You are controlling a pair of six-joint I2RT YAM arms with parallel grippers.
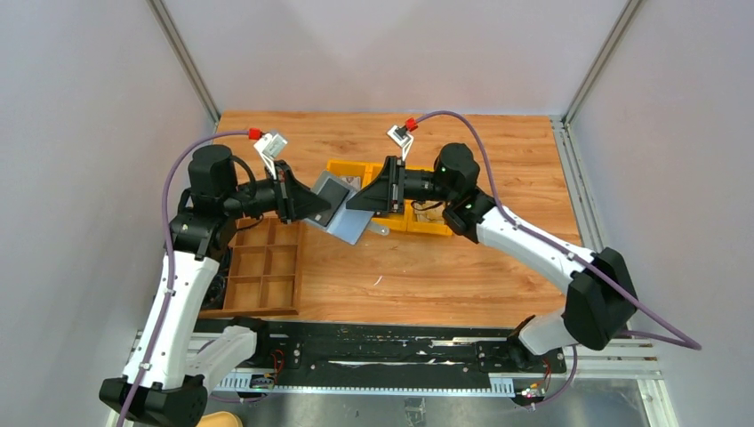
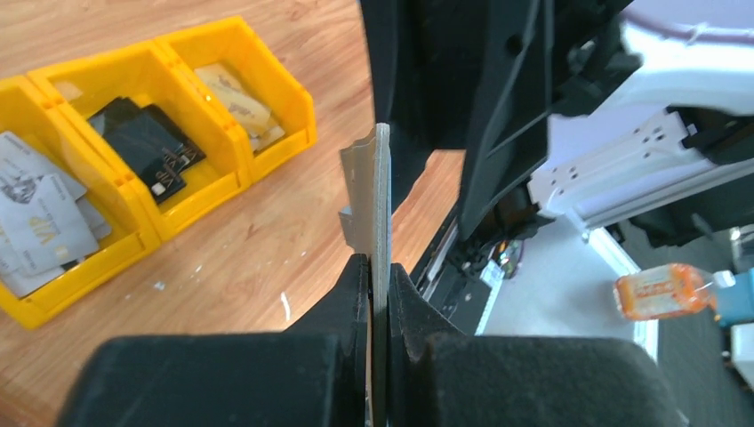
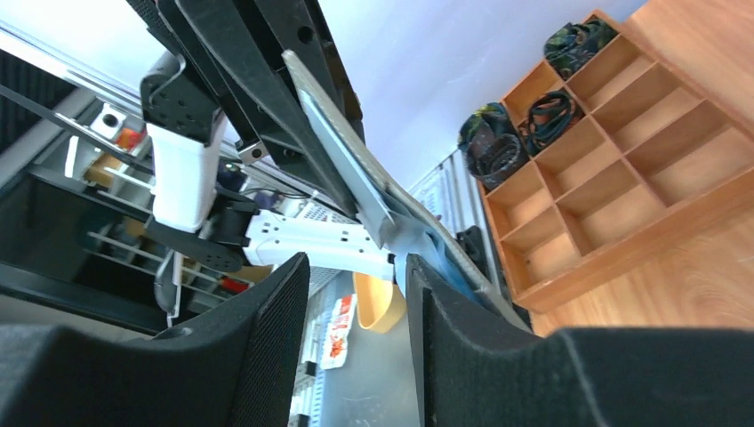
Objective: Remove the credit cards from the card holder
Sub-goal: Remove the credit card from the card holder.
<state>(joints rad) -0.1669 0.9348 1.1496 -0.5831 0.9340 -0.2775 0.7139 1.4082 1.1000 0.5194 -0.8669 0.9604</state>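
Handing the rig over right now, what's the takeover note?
Left gripper: shut on the card holder, which is held up in the air, edge-on to its camera.
Right gripper: open, jaws at the holder's free edge, not clamped.
Credit cards: several lie in the yellow bins.
Left to do: a black card remains in the holder; check inside and pull out the rest.

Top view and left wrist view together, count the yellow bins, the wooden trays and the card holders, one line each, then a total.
yellow bins: 3
wooden tray: 1
card holder: 1
Total: 5
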